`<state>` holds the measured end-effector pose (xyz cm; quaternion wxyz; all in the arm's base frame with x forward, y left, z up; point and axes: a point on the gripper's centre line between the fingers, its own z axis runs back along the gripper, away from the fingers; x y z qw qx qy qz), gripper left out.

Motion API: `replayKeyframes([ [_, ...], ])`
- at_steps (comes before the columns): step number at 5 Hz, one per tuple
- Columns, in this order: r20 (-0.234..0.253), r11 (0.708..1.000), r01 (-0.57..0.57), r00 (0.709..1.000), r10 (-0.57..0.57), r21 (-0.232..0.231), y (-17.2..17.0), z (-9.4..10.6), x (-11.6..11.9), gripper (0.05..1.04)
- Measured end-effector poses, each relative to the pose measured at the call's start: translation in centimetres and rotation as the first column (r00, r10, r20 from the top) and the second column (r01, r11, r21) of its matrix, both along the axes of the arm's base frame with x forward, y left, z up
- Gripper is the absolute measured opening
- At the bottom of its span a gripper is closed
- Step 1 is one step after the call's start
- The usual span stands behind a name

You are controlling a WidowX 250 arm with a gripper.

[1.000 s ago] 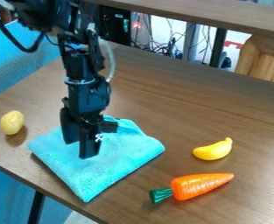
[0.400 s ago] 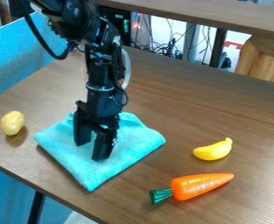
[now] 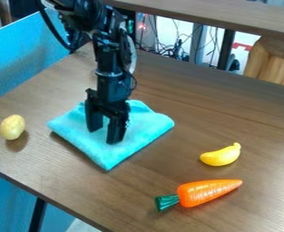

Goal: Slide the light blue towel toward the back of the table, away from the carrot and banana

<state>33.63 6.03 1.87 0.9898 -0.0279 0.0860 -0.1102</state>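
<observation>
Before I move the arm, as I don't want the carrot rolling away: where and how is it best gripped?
Probably around the thick orange body of the carrot, just past its green top. Bring the gripper down from above, one finger on each long side: the carrot lies lengthwise on the table and narrows toward its tip, where a hold would likelier slip.

The tool (image 3: 105, 135) is over the cloth (image 3: 136, 132), which lies on the surface (image 3: 198, 104) and spreads out on both sides of it and in front. Left of the tool, apart from the cloth, lies the potato (image 3: 12, 127). Right of the tool and a little nearer the camera is the banana (image 3: 221, 155). The carrot (image 3: 208, 191) lies in front of the banana, its leafy end towards the tool's side
</observation>
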Motion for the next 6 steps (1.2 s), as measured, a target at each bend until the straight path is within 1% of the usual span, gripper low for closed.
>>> replayKeyframes([
  [1, 0.023, 0.996, -0.089, 0.996, 0.089, -0.029, 2.0, 0.5, 1.6, 1.001],
  [2, 0.036, 0.987, -0.157, 0.987, 0.158, -0.025, 4.3, 0.7, 2.4, 1.001],
  [3, 0.056, 0.984, -0.178, 0.982, 0.179, -0.021, 5.6, 0.9, 3.4, 1.001],
  [5, 0.077, 0.987, -0.159, 0.984, 0.160, -0.017, 5.8, 1.0, 3.8, 1.001],
  [6, 0.115, 0.989, -0.148, 0.982, 0.148, -0.014, 5.7, 2.7, 3.7, 1.001],
])
